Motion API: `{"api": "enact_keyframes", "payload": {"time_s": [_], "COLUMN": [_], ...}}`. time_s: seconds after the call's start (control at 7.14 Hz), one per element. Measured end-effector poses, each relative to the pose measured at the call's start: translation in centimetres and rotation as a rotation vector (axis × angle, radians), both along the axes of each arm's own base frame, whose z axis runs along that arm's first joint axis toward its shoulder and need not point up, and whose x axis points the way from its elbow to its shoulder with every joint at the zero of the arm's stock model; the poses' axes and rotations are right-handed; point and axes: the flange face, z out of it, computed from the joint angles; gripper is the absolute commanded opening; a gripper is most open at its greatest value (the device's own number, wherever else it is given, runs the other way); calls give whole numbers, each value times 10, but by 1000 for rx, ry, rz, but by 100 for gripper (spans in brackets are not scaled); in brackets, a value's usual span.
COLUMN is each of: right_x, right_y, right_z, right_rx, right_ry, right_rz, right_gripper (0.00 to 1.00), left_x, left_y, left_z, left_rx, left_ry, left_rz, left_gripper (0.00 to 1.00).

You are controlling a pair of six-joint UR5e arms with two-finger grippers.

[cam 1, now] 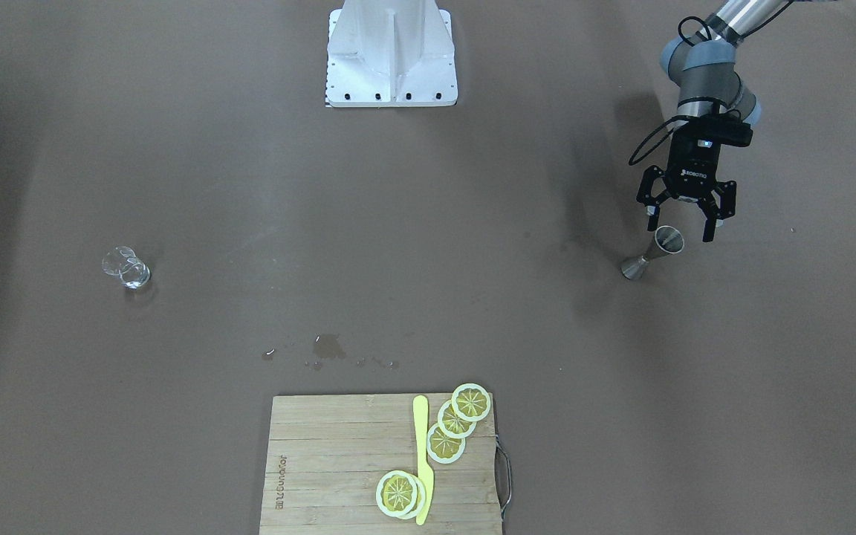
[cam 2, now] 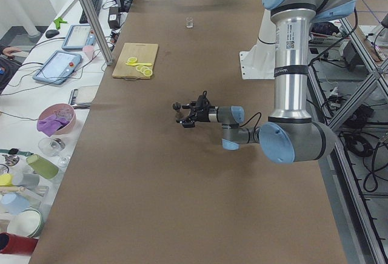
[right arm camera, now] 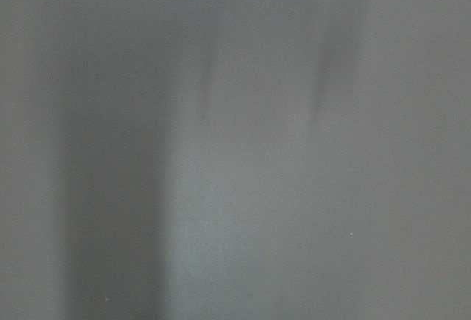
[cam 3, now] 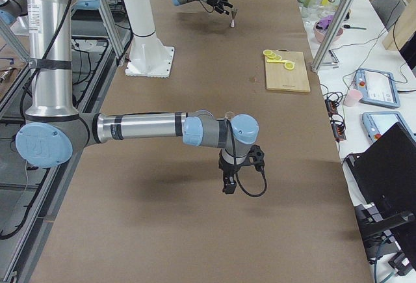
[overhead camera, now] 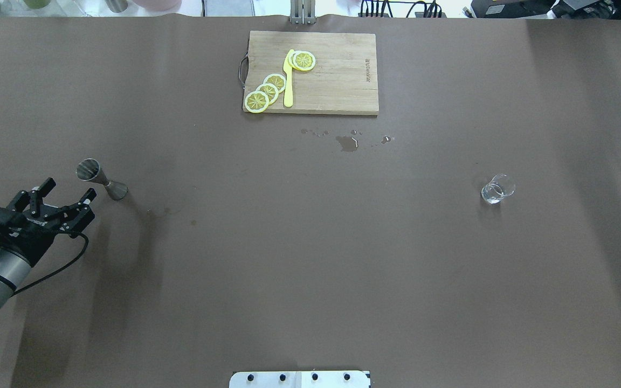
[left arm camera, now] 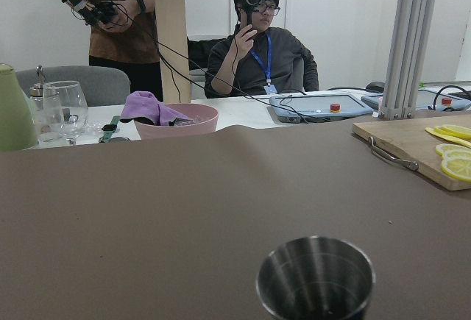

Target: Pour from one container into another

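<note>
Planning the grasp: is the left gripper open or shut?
Open. The left gripper has its fingers spread wide, near the jigger, not touching it.

The table (right arm camera: 250,210) fills this view from side to side and top to bottom: a plain, matt, grey-brown surface, soft and out of focus, with its texture too blurred to make out. A broad shadow band (right arm camera: 110,187) runs from top to bottom down the left part, darkest toward the bottom, with a slightly paler strip between it and the left side. In the upper half are two narrow upright streaks, a faint streak (right arm camera: 208,48) near the middle and a darker streak (right arm camera: 327,70) further right. Below the darker one, well apart, is a tiny pale speck (right arm camera: 350,234); what it is cannot be told.
</note>
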Motion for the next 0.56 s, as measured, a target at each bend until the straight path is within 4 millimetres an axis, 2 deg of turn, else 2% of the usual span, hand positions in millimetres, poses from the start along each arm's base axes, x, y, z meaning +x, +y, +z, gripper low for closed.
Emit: {"api": "enact_keyframes", "payload": {"time_s": [0.28,0.56], "right_x": [0,0], "right_y": [0,0], "right_z": [0,0], "right_rx": [0,1], "right_ry": [0,0], "right_rz": [0,0], "right_gripper": [100,100], "left_x": [19,25], "left_y": [31,43], "left_z": [-23,-33], "left_rx": [21,26], "left_ry": [31,46], "left_rz": [-2,2], "left_gripper": [97,97]}}
